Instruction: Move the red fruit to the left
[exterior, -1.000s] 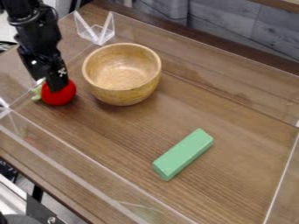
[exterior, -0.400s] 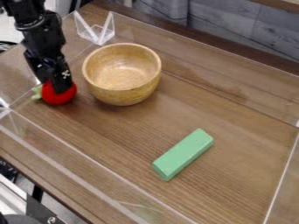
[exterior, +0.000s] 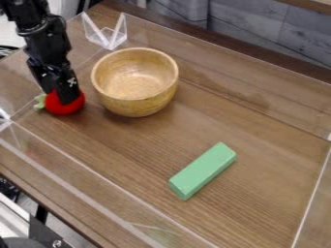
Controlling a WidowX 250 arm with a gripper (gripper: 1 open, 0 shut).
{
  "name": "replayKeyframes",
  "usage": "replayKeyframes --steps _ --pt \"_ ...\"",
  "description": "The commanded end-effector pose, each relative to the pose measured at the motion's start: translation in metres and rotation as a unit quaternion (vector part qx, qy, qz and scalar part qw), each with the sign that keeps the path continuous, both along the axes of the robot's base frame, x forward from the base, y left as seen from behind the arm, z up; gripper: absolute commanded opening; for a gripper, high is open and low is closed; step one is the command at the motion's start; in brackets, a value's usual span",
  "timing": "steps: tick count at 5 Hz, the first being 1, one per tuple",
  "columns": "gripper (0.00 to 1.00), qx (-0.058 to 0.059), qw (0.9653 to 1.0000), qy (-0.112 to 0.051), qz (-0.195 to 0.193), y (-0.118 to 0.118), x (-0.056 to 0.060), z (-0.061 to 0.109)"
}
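Note:
The red fruit (exterior: 65, 103) rests on the wooden table at the left, just left of the wooden bowl (exterior: 135, 81). My black gripper (exterior: 56, 88) points straight down right over it, its open fingers (exterior: 45, 76) reaching down around the top of the fruit. The fruit's upper part is hidden behind the fingers. I cannot tell whether the pads touch it.
A green rectangular block (exterior: 204, 170) lies on the table toward the front right. Clear plastic walls (exterior: 77, 208) ring the table at the left, front and right. A clear folded piece (exterior: 106, 32) stands behind the bowl.
The gripper has sunk a little onto the red fruit, covering more of its top. The fruit, bowl and block have stayed in place.

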State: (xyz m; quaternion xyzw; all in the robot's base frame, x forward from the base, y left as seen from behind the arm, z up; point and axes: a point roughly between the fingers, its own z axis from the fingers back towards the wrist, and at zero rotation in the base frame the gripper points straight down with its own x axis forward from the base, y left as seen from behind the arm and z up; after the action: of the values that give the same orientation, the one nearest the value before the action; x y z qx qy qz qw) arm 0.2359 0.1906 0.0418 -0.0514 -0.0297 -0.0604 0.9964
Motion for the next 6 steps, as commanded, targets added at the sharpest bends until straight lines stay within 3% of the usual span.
replayKeyframes --steps 1,4,5,6 --pt "1.0 0.008 0.9998 -0.015 0.005 0.012 0.005 0.009" --pt "1.0 -0.01 0.9999 -0.004 0.01 0.018 0.008 -0.001" --pt "0.0 -0.014 0.9998 -0.001 0.012 0.019 0.009 -0.004" --pt "0.0 -0.022 0.9997 0.003 0.015 0.02 0.009 -0.006"
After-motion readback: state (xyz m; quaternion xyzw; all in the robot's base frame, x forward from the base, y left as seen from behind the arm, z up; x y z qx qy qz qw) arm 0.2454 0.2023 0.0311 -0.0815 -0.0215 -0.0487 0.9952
